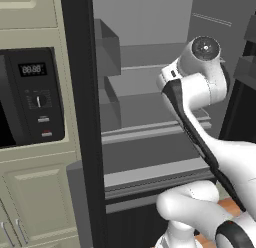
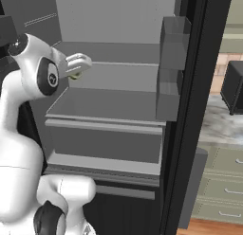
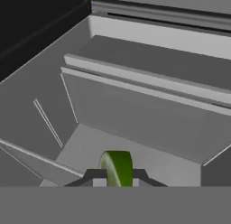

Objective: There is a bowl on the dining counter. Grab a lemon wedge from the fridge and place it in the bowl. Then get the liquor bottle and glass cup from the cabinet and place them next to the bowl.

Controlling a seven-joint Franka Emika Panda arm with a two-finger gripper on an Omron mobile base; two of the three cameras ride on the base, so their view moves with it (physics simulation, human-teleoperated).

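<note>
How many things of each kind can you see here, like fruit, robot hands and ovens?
Green lemon wedge, pinched in the hand: 1
Two-finger robot gripper: 1
Black microwave oven: 1
Open grey fridge: 1
Total: 4

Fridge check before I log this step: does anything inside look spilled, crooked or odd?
Nothing stands out. The fridge shelves sit level and show no spill, the door bins hang straight, and the claw is shut squarely on the lemon wedge.
</note>
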